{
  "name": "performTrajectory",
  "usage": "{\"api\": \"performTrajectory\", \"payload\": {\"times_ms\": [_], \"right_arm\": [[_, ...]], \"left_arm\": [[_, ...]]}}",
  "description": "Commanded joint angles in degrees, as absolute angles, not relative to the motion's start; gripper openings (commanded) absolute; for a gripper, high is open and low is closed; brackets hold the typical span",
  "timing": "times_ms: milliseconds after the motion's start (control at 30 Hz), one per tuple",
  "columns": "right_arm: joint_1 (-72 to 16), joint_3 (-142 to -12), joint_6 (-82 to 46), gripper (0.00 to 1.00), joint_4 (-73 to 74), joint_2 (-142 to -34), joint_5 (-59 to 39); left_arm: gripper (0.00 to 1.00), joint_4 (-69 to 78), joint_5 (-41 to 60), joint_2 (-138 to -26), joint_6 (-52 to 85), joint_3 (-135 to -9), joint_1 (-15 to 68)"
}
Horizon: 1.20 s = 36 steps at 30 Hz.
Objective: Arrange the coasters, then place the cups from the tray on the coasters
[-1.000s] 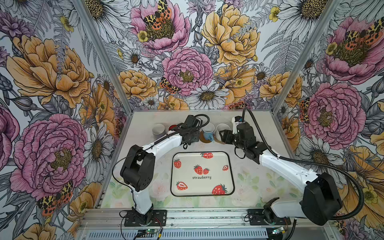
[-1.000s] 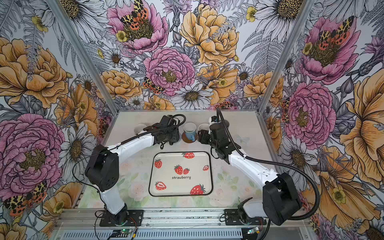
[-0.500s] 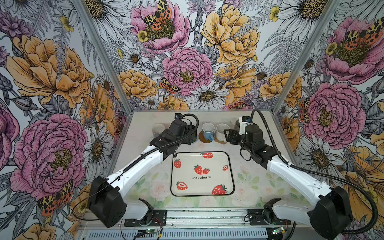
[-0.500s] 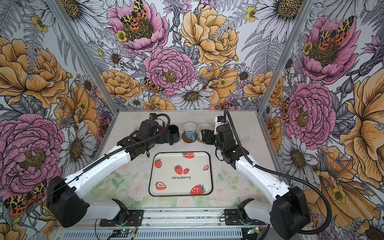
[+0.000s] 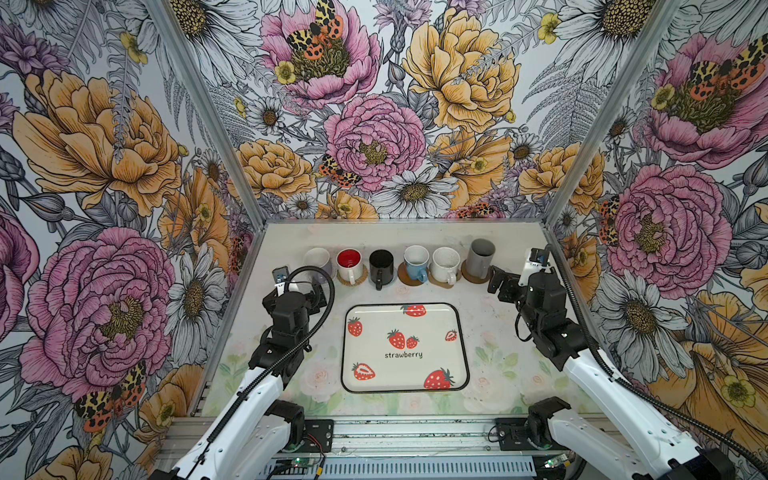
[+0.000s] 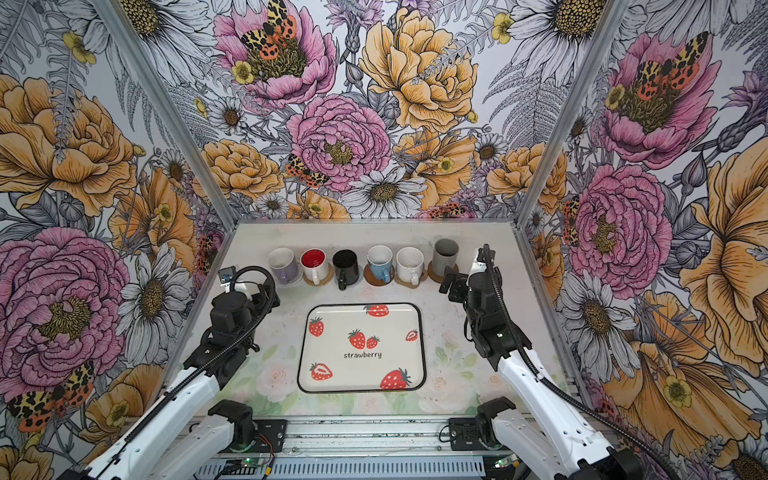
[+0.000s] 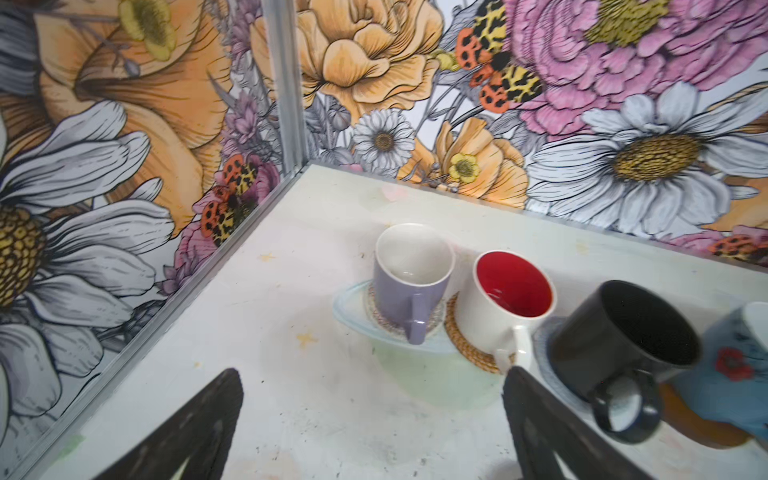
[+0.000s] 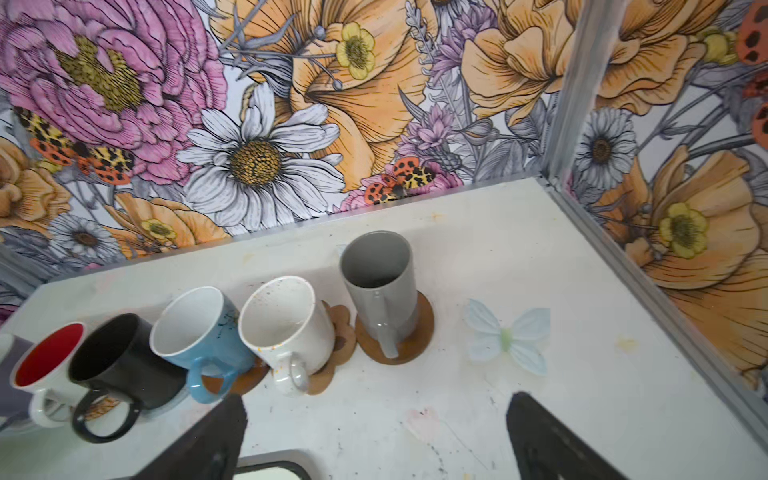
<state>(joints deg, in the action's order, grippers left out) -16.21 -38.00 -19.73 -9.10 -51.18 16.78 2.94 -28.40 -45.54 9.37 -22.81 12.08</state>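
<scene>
Now all six cups stand in one row along the far part of the bench (image 5: 488, 328), each upright on its own coaster, handles turned toward the near side. From left to right: the lilac cup (image 5: 318, 261) on the clear beaded coaster (image 7: 436, 321), the red-inside cup (image 5: 349, 266) on the rattan coaster (image 5: 364, 277), the black cup (image 5: 381, 266) on the grey spiral coaster (image 7: 544, 361), the blue cup (image 5: 415, 262) on a brown disc (image 5: 404, 277), the speckled cup (image 5: 444, 264) on the paw coaster (image 5: 444, 283), and the tall grey cup (image 5: 481, 257) on the second brown disc (image 5: 470, 277). Neighbouring cups sit close together; whether any touch I cannot tell.

The tray (image 5: 399, 372) lies flat on the near side of the row, in the middle of the bench, apart from the cups, its strawberry print fully showing.

The left end effector (image 7: 370, 374) hovers over bare bench just near and left of the lilac cup, its jaws wide apart with nothing between them. The right end effector (image 8: 378, 397) hovers just near and right of the grey cup, well above the bench, jaws likewise wide and holding nothing. A pale butterfly print (image 8: 507, 336) marks the bench right of the grey cup.
</scene>
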Motion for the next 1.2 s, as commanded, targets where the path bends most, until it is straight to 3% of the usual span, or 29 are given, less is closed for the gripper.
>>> {"api": "performTrajectory", "payload": {"times_ms": [0, 433, 700, 967, 1167], "right_arm": [[-14.5, -35.9, -12.7, 1.00, -6.2, -53.0, 19.7], [-7.6, -22.2, -2.7, 1.00, 23.2, -64.2, 15.2], [-1.4, -22.6, -5.8, 0.98, 34.5, -75.2, 9.6], [-0.4, -21.7, -3.1, 0.96, 45.9, -81.9, 5.7], [0.1, -21.0, -2.5, 0.97, 53.0, -88.2, 3.3]], "left_arm": [[0.99, 23.4, -24.3, -48.2, 5.2, -17.6, 8.0], [0.99, 46.5, -17.5, -70.6, 1.0, -14.9, 4.1], [0.99, 52.1, -13.6, -76.5, -1.3, -16.2, 3.0], [0.99, 72.2, -9.3, -90.7, -3.0, -13.6, 2.6], [0.99, 63.6, -9.6, -89.2, -2.2, -16.8, 2.1]]}}
